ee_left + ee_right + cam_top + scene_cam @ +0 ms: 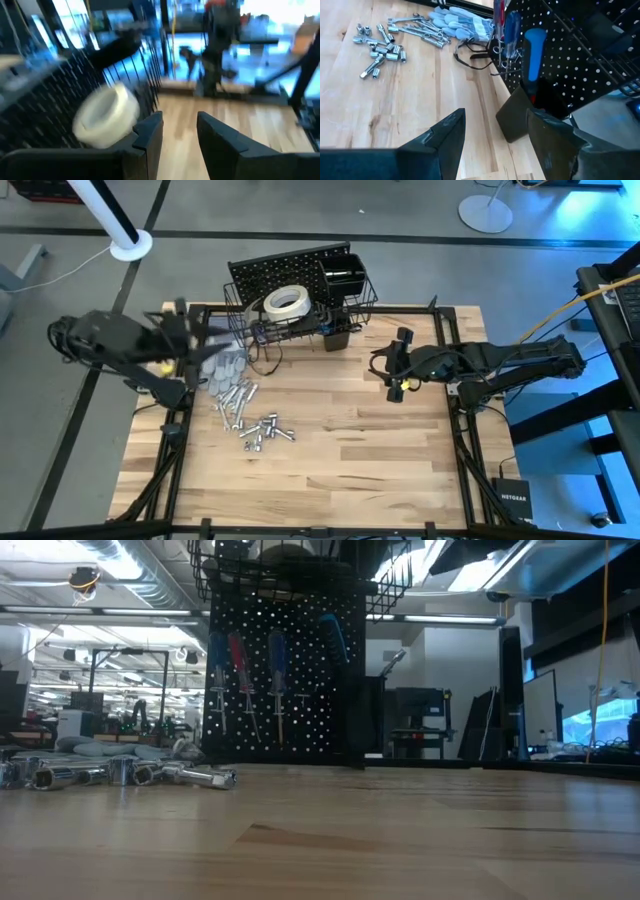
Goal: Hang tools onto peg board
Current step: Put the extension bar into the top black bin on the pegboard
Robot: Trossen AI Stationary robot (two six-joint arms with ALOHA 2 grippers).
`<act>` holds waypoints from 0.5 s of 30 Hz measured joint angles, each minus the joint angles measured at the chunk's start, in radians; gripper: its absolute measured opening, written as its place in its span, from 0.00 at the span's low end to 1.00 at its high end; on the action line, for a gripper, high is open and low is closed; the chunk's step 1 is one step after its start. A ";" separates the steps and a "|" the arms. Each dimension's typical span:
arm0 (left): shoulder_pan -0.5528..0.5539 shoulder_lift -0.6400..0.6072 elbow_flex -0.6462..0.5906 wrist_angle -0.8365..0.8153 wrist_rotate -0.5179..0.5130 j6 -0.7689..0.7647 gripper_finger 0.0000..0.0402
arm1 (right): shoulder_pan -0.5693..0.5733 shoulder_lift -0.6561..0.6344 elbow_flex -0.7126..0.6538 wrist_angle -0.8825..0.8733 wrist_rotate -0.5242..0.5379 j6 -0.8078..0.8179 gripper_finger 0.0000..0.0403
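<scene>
Left gripper point(179, 137) hovers empty, fingers apart, by the white tape roll point(285, 302) in the wire basket point(365, 298); right gripper point(495, 132) open near the peg board point(580, 75).

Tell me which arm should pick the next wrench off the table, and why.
Probably the left. Its gripper hangs beside the wrenches at the table's left, fingers open and empty. The right gripper sits across the table, facing the peg board.
</scene>
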 joint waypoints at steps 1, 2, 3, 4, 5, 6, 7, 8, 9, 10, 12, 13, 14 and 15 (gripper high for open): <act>0.010 -0.001 0.011 0.026 -0.003 0.037 0.28 | 0.000 0.000 -0.001 0.000 0.001 -0.004 0.53; 0.019 -0.002 0.021 0.043 -0.002 0.076 0.28 | 0.000 0.000 -0.001 0.001 0.001 -0.005 0.53; 0.029 -0.002 0.033 0.064 -0.003 0.120 0.28 | 0.000 0.000 -0.001 0.003 0.002 -0.006 0.53; 0.040 -0.001 0.047 0.082 -0.004 0.158 0.28 | 0.000 0.000 -0.001 0.005 0.002 -0.006 0.53; 0.051 0.002 0.061 0.092 -0.004 0.188 0.28 | 0.000 0.000 -0.001 0.006 0.003 -0.006 0.53; 0.065 0.007 0.077 0.097 -0.003 0.210 0.28 | 0.000 0.000 -0.001 0.007 0.002 -0.006 0.53; 0.081 0.011 0.094 0.099 -0.004 0.229 0.28 | 0.000 0.000 -0.001 0.008 0.002 -0.006 0.53; 0.099 0.018 0.112 0.099 -0.011 0.250 0.29 | 0.000 0.000 -0.001 0.008 0.002 -0.006 0.53; 0.118 0.027 0.135 0.102 -0.026 0.268 0.30 | 0.000 0.000 -0.001 0.008 0.002 -0.006 0.53; 0.138 0.038 0.160 0.103 -0.045 0.284 0.31 | 0.000 0.000 -0.001 0.008 0.002 -0.006 0.53; 0.183 0.069 0.216 0.090 -0.065 0.307 0.36 | 0.000 0.000 -0.001 0.008 0.002 -0.003 0.53; 0.209 0.087 0.245 0.077 -0.068 0.313 0.39 | 0.000 0.000 -0.001 0.008 0.002 -0.001 0.53; 0.237 0.109 0.280 0.055 -0.068 0.317 0.42 | 0.000 0.000 -0.001 0.007 0.002 0.002 0.53; 0.268 0.137 0.318 0.029 -0.068 0.318 0.45 | 0.000 0.000 -0.001 0.005 0.002 0.004 0.53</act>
